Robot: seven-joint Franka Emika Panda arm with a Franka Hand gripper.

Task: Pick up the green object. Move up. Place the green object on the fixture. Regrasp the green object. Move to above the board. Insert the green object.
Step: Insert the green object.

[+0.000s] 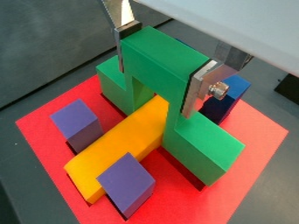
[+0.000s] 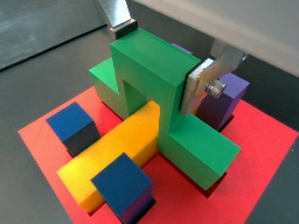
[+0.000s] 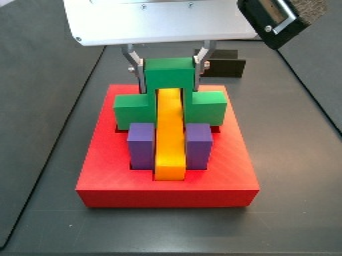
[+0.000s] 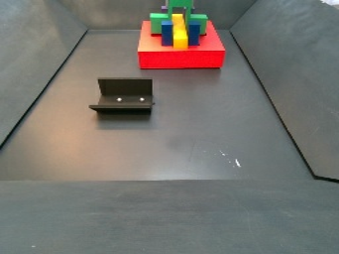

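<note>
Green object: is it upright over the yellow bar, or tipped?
Upright. In both wrist views the green object straddles the yellow bar on the board, legs level in a side view, gripper fingers at its raised block.

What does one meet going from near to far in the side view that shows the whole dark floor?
Black L-shaped fixture → thick red square board → matte green arch-shaped object, straddling the long yellow bar.

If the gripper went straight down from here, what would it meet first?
The gripper straddles the green object, so that piece comes first; it already sits on the board, arching the yellow bar.
</note>
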